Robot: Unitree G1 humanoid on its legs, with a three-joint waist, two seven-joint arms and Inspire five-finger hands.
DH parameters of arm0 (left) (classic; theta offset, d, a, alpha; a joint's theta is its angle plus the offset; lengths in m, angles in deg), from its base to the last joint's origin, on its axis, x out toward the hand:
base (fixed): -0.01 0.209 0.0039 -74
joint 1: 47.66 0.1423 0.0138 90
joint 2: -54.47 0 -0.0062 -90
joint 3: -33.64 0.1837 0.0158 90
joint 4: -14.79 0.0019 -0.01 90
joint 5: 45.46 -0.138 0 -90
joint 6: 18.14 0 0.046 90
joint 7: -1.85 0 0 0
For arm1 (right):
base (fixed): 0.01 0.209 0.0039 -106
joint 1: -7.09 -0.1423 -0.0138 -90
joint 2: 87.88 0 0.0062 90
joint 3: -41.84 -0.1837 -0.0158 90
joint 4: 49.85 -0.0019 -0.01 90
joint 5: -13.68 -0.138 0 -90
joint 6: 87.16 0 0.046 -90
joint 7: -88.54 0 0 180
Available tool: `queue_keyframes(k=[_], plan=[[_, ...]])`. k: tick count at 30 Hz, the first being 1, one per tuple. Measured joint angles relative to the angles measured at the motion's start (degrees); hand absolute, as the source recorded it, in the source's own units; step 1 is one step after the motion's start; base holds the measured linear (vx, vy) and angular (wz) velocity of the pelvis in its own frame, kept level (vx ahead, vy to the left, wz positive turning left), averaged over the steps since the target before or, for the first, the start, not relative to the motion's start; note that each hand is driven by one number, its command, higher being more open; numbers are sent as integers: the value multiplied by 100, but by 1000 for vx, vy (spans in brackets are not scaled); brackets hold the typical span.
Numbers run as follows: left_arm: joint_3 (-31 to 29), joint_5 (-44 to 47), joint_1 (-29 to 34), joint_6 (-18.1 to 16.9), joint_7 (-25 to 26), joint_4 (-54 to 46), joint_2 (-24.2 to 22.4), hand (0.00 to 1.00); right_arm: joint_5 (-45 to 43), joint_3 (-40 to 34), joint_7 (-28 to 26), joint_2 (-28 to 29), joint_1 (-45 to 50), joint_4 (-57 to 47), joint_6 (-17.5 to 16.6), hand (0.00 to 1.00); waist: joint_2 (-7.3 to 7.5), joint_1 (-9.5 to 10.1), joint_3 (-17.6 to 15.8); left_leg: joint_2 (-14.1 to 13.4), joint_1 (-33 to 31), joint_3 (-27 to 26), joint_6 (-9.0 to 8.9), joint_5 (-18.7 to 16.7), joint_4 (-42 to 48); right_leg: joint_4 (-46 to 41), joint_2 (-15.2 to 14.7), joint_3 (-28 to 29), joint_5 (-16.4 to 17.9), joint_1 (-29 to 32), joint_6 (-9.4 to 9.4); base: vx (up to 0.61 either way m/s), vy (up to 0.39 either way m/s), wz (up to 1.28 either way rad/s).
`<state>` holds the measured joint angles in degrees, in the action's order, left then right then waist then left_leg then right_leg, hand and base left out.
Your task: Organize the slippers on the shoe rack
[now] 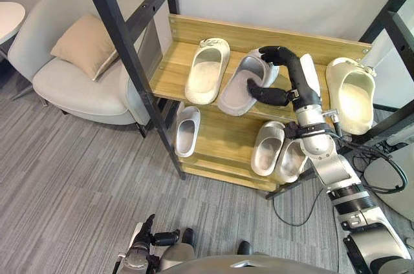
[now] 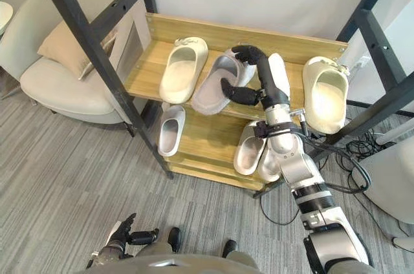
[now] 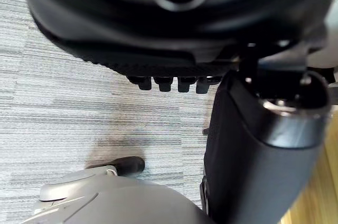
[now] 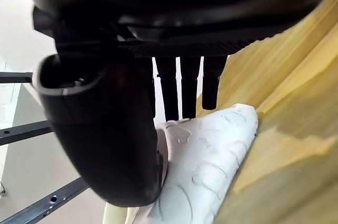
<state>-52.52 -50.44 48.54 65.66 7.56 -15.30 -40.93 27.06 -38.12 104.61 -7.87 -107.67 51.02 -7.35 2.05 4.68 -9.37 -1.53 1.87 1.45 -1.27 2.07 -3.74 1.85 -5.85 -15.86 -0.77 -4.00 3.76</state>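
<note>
The wooden shoe rack (image 1: pixel 169 73) has two shelves. My right hand (image 1: pixel 297 83) reaches over the top shelf and is open at a grey slipper (image 1: pixel 238 90), fingers over its toe and thumb inside the opening. The right wrist view shows the open fingers beside the grey slipper (image 4: pixel 206 176). This slipper lies tilted next to a cream slipper (image 1: pixel 207 70). A white slipper (image 1: pixel 312 70) lies partly hidden behind my arm, and another cream slipper (image 1: pixel 352 96) is at the shelf's right end. On the lower shelf lie a pale slipper (image 1: pixel 186 130) and a grey pair (image 1: pixel 268 148). My left hand (image 1: pixel 143 243) hangs low with relaxed fingers.
A light armchair (image 1: pixel 71 86) with a beige cushion (image 1: pixel 84 44) stands left of the rack. A black metal post (image 1: pixel 126 54) slants across the rack's left end, and another black frame (image 1: pixel 388 19) stands at the right. Grey carpet (image 1: pixel 77 183) lies in front.
</note>
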Motion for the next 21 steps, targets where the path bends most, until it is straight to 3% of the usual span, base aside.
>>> queue_keyframes(k=[11, 21], plan=[[-4, 0, -35, 3, 0, -29, 59, 100, 6, 18, -80, 30, -76, -58, -2, 0, 106, 25, -99, -7, 119, -22, -6, -12, -25, 37, 4, 30, 0, -106, 0, 8, 2, -1], [-9, -5, -33, 9, 0, -62, 64, 100, 11, 6, -214, -127, 289, -1598, -7, 0, 102, -44, -106, -24, 144, -94, -9, -15, -32, -17, 1, 106, 0, -82, 0, -5, 5, -3]])
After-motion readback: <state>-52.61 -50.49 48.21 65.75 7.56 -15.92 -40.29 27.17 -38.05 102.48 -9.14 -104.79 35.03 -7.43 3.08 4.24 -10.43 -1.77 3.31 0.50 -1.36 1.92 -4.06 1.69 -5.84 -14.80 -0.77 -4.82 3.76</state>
